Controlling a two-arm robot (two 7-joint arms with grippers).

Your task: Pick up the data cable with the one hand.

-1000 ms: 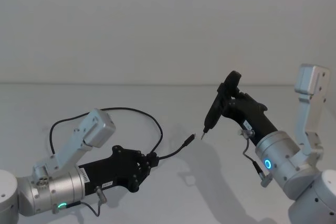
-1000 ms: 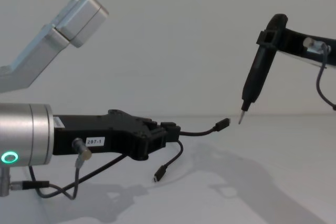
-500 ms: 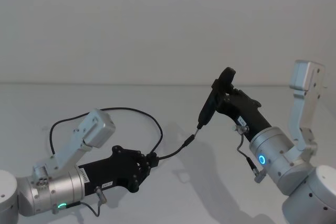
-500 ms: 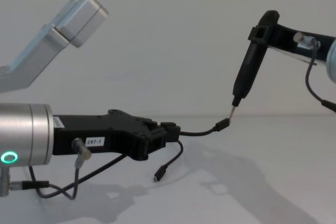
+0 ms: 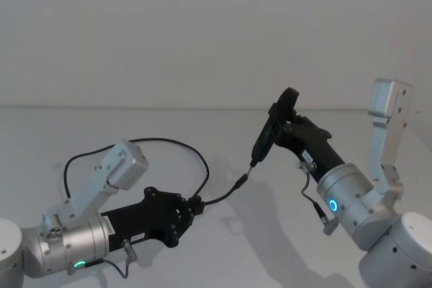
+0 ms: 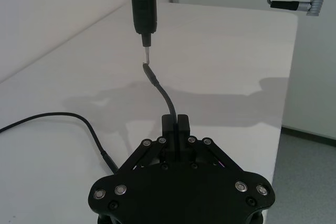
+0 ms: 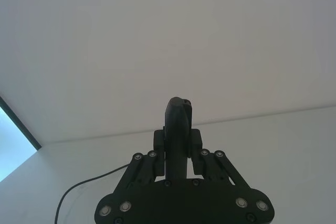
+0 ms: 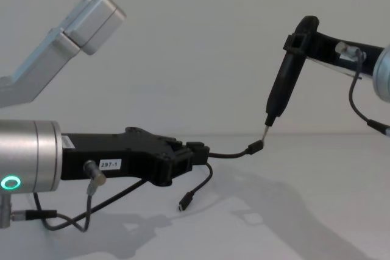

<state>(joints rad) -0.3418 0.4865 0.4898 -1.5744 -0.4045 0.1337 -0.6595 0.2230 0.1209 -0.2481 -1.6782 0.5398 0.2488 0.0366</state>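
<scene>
Your left gripper (image 8: 196, 152) pinches the data cable (image 8: 231, 154); its free plug (image 8: 256, 147) points right toward the pen tool (image 8: 281, 89) clamped in your right gripper (image 7: 178, 141).

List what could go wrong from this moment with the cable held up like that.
The left gripper holds the data cable near one end, so the free plug could sag or swing. The pen-shaped tool in the right gripper has its metal tip at that plug; a small push could bend it aside or miss it.

The left tool (image 8: 198, 152) reaches forward, fingers clamped together; the right tool (image 5: 271, 130) angles downward, shut on a pen-shaped piece.
</scene>
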